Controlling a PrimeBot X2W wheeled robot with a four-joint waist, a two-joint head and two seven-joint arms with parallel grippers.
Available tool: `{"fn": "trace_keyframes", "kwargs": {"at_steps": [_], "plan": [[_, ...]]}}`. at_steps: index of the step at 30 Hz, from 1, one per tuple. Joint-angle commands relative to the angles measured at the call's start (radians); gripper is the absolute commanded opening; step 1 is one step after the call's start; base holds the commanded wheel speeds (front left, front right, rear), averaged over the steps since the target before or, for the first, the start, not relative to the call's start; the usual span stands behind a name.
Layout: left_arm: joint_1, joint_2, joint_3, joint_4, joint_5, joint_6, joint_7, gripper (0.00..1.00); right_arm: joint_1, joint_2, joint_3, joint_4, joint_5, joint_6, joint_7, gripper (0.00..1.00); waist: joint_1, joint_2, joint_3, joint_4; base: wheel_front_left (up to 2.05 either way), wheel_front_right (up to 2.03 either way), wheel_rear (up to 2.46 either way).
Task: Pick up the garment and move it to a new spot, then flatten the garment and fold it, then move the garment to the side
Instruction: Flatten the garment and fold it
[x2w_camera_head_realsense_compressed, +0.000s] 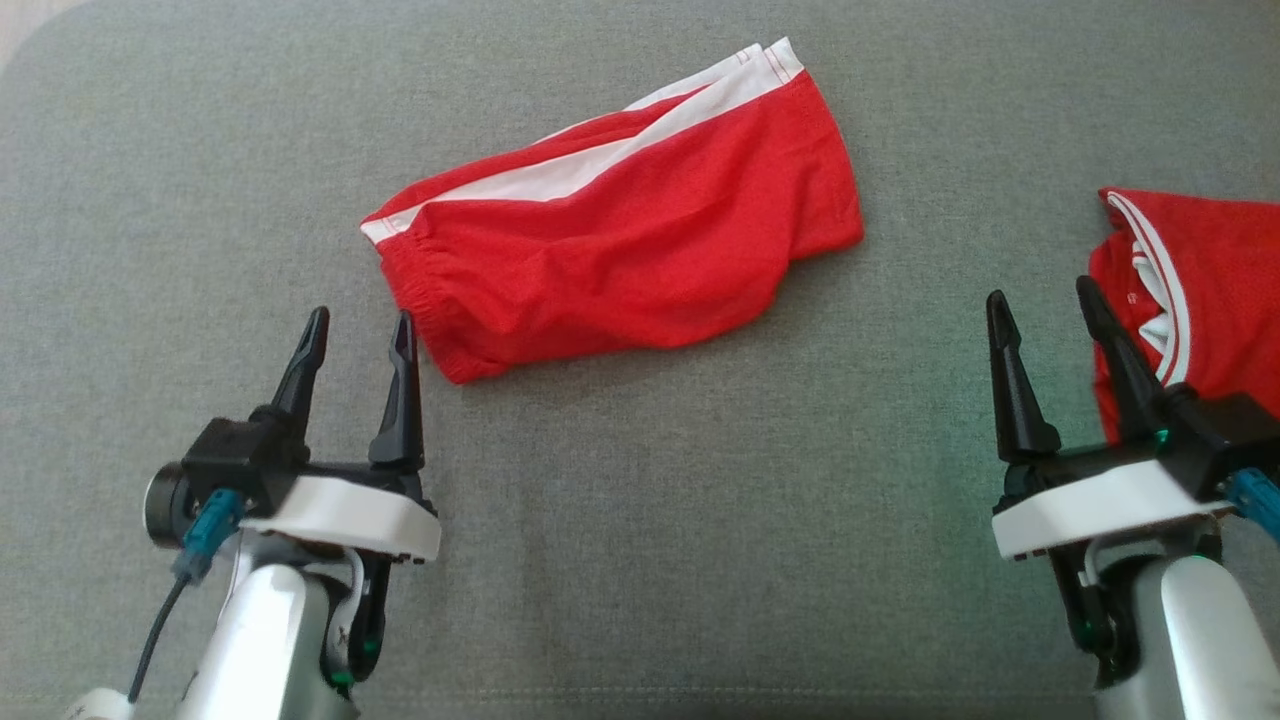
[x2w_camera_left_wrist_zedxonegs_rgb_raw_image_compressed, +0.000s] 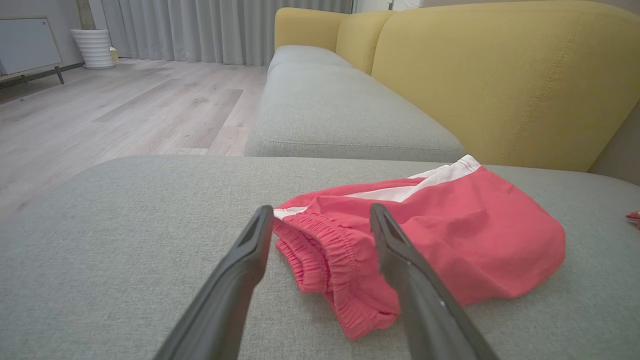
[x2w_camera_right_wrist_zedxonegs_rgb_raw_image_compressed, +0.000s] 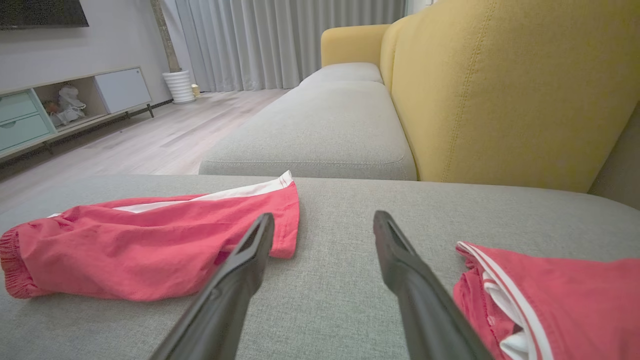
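Note:
A pair of red shorts with a white side stripe, the garment (x2w_camera_head_realsense_compressed: 630, 230), lies folded in half on the grey cushion, its elastic waistband at the lower left. In the left wrist view the garment (x2w_camera_left_wrist_zedxonegs_rgb_raw_image_compressed: 450, 235) sits just beyond my fingers. My left gripper (x2w_camera_head_realsense_compressed: 360, 330) is open and empty, its tips just left of the waistband without touching it. My right gripper (x2w_camera_head_realsense_compressed: 1040, 300) is open and empty at the right. The right wrist view has the garment (x2w_camera_right_wrist_zedxonegs_rgb_raw_image_compressed: 150, 250) to the left of the fingers.
A second red garment with white trim (x2w_camera_head_realsense_compressed: 1200, 290) lies folded at the right edge, right beside my right gripper. The grey cushion (x2w_camera_head_realsense_compressed: 640, 520) stretches wide in front. A yellow sofa back (x2w_camera_right_wrist_zedxonegs_rgb_raw_image_compressed: 500, 90) rises behind, and a wooden floor (x2w_camera_left_wrist_zedxonegs_rgb_raw_image_compressed: 100, 110) lies beyond the cushion's edge.

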Motion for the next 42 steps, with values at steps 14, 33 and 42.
{"fn": "trace_keyframes", "kwargs": {"at_steps": [14, 33, 42], "plan": [[-0.032, 0.016, 0.035, -0.030, 0.005, -0.001, -0.005, 1.00, -0.007, -0.003, 0.005, -0.039, -0.004, 0.007, 0.013, 1.00, 0.0001, 0.0000, 0.008, 0.016, 0.00, 0.00, 0.00], [-0.166, -0.047, -0.007, -0.045, 0.000, -0.024, -0.005, 1.00, -0.486, -0.099, 0.083, 0.527, 0.031, 0.007, 0.022, 1.00, 0.0001, 0.0000, 0.173, 0.184, 0.00, 0.00, 0.00], [-0.166, -0.056, -0.004, -0.041, 0.001, -0.024, -0.005, 1.00, -0.592, -0.047, 0.149, 0.756, 0.082, 0.007, 0.091, 0.00, 0.0001, 0.0000, 0.169, 0.184, 0.00, 0.00, 0.00]]}}
